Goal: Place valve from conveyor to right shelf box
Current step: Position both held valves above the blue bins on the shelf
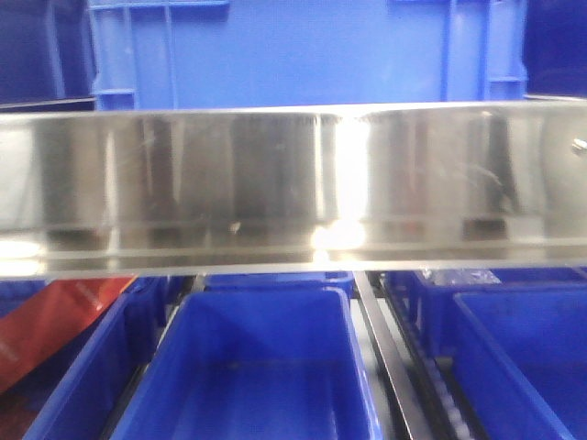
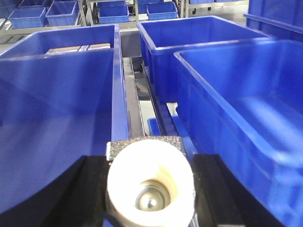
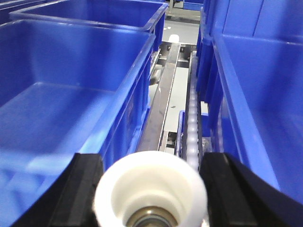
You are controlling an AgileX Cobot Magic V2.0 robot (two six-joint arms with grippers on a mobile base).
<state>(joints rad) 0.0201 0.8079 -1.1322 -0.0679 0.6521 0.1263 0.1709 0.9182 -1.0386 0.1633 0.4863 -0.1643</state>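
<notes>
A valve's pale whitish round base (image 2: 142, 165), with a silvery ball in its bore, fills the bottom of the left wrist view. It sits between the black fingers (image 2: 90, 189) of my left gripper (image 2: 150, 187), which is shut on it above the gap between blue boxes. In the right wrist view a second whitish valve base (image 3: 147, 177) with a metal core sits between the black fingers (image 3: 83, 189) of my right gripper (image 3: 151, 191), shut on it. The conveyor is out of view. Neither gripper shows in the front view.
Blue shelf boxes flank both grippers: left (image 2: 57, 109) and right (image 2: 246, 109), left (image 3: 71, 94) and right (image 3: 255, 94). A roller track (image 3: 191, 118) runs between them. The front view shows a shiny metal shelf rail (image 1: 293, 183), blue boxes (image 1: 257, 367) below and a red item (image 1: 46, 330).
</notes>
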